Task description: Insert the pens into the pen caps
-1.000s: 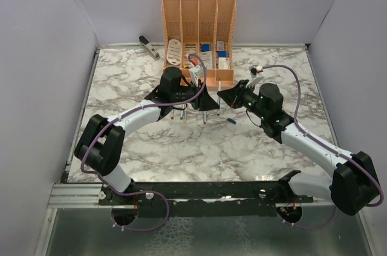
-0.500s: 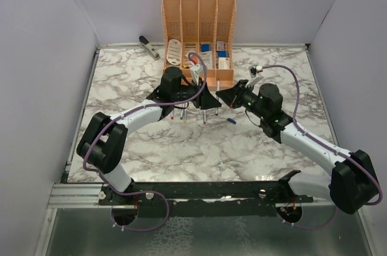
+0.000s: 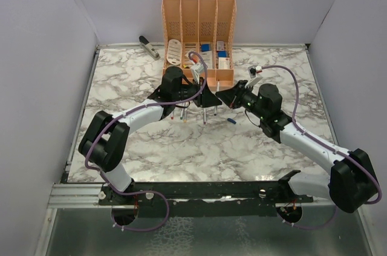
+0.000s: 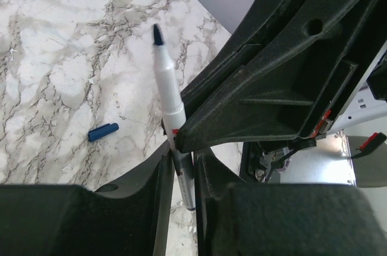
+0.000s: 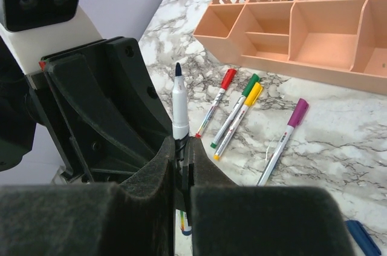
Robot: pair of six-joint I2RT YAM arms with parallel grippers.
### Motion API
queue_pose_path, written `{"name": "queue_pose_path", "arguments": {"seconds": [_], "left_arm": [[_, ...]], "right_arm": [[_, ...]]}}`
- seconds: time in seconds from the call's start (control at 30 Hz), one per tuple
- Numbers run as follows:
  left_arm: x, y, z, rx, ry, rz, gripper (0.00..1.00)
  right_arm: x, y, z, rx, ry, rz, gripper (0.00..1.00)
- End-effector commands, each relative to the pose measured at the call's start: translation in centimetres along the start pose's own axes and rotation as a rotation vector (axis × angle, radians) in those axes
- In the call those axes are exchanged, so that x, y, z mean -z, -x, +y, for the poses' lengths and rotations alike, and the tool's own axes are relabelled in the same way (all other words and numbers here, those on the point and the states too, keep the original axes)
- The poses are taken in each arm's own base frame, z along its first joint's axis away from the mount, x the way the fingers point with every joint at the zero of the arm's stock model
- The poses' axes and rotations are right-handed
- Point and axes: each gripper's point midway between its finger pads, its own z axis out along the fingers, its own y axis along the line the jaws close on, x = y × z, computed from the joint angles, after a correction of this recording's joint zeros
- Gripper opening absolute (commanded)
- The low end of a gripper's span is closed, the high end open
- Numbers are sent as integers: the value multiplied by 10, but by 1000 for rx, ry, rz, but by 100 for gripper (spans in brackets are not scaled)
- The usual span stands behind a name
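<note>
**A:** What sits left of the rack (image 3: 198,23)?

**B:** A stapler (image 3: 148,46), just off the rack's left corner, on the table (image 3: 121,86).

**A:** And in front of the rack?

**B:** Four capped pens lie close before it: red pen (image 5: 214,106), green pen (image 5: 234,109), yellow pen (image 5: 237,124) and purple pen (image 5: 281,145). The green and yellow ones are side by side.

**A:** The left gripper (image 4: 179,162)?

**B:** It is before the rack's middle, jaws closing on the barrel of an uncapped pen (image 4: 166,80). The pen's dark blue tip is bare.

**A:** The right gripper (image 5: 181,147)?

**B:** It meets the left one before the rack's right half. Its jaws are clamped on that pen, below the white collar.

**A:** Its cap?

**B:** The blue cap (image 4: 103,132) lies alone on the table in front of the rack's right end, apart from both grippers.
</note>
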Motion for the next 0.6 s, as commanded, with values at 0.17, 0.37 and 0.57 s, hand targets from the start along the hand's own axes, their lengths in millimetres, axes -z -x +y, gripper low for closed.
{"name": "queue_pose_path", "arguments": {"seconds": [0.17,0.37,0.57], "left_arm": [[-4,7,-5,-29,-36,-12,26],[-4,7,-6,-29,-37,-12,34],[-2,2,-5,-23,-33,-8,33]], "right_arm": [[0,8,2,21,6,-41,1],[0,10,2,21,0,-49,1],[1,14,0,28,-17,-67,1]]}}
